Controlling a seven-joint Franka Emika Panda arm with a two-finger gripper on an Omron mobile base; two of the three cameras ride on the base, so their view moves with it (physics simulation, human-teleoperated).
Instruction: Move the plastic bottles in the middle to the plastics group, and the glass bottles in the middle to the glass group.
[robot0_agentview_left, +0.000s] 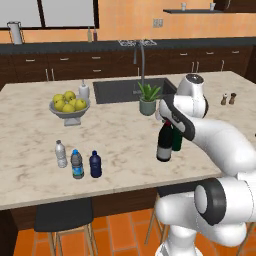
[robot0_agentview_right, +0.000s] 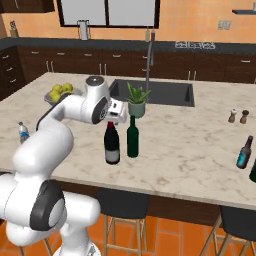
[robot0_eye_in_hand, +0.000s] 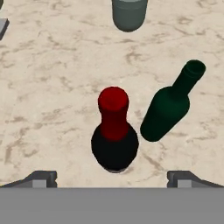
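Note:
Two wine bottles stand side by side mid-counter: a near-black one with a reddish neck (robot0_agentview_left: 164, 143) (robot0_agentview_right: 111, 144) (robot0_eye_in_hand: 114, 133) and a plain dark green one (robot0_agentview_left: 177, 140) (robot0_agentview_right: 132, 137) (robot0_eye_in_hand: 168, 110). My gripper (robot0_agentview_left: 167, 120) (robot0_agentview_right: 113, 119) (robot0_eye_in_hand: 113, 180) hovers just above the near-black bottle's top, open, with nothing between its fingertips (robot0_eye_in_hand: 42, 179). A squat navy-blue bottle (robot0_agentview_left: 95, 164) stands upright at the left, right next to the grey blue-labelled bottle (robot0_agentview_left: 76, 164) and the clear white-capped bottle (robot0_agentview_left: 61, 153) (robot0_agentview_right: 23, 132).
A potted plant (robot0_agentview_left: 148, 100) (robot0_agentview_right: 137, 102) (robot0_eye_in_hand: 128, 13) stands close behind the wine bottles, before the sink (robot0_agentview_left: 125, 90). A bowl of lemons (robot0_agentview_left: 70, 106) sits back left, shakers (robot0_agentview_right: 238, 116) back right. Glass bottles (robot0_agentview_right: 244, 152) stand near the counter's right edge.

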